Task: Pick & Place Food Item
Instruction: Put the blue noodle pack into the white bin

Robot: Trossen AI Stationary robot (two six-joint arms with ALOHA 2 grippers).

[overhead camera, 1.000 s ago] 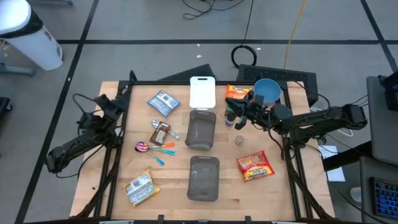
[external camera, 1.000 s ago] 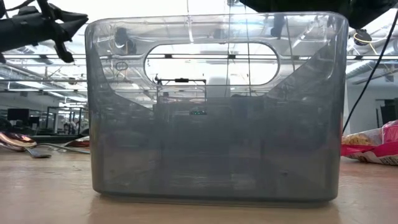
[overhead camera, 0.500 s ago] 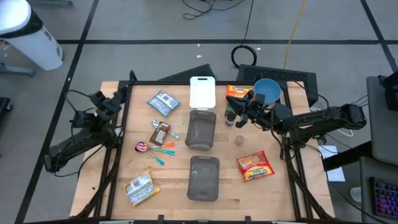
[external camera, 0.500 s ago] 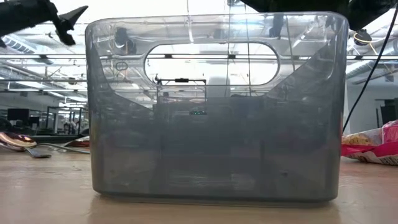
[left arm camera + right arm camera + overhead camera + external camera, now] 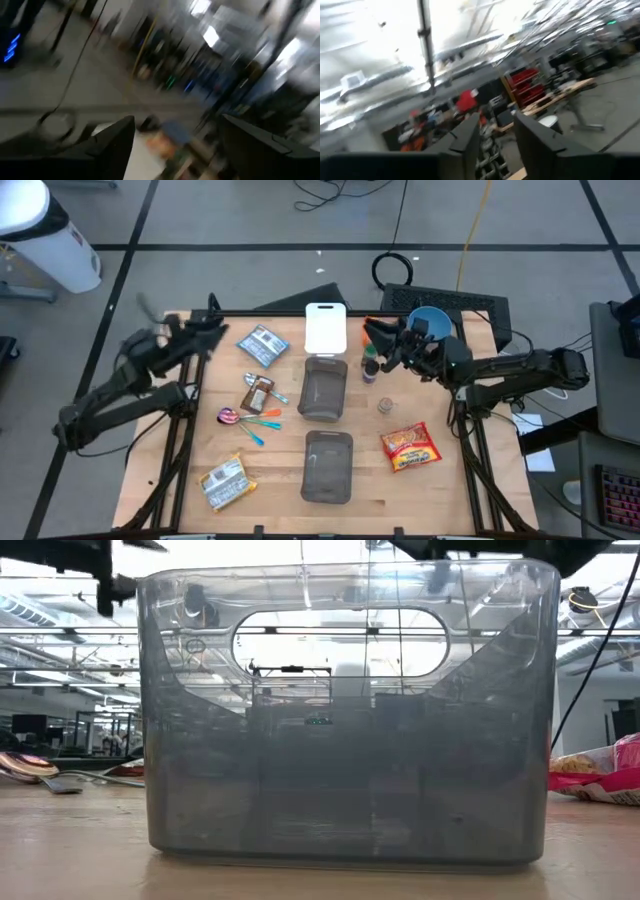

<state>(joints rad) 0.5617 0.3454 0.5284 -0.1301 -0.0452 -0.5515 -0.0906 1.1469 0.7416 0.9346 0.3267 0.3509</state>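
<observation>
Claw state: the left claw [image 5: 210, 332] stands wide apart and empty over the tabletop's [image 5: 280, 480] far left corner; the right claw [image 5: 378, 338] is part-spread, holding nothing, above the small dark bottle [image 5: 370, 367].

Advice: pick one food item, such as the red-and-yellow snack packet [image 5: 411, 446], and descend squarely.

Both clear grey plastic tubs [image 5: 324, 389] appear empty.

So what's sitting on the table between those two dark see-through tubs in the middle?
Nothing: in the high view only bare wood separates the farther tub from the nearer tub. The spoons lie off to one side.
</observation>
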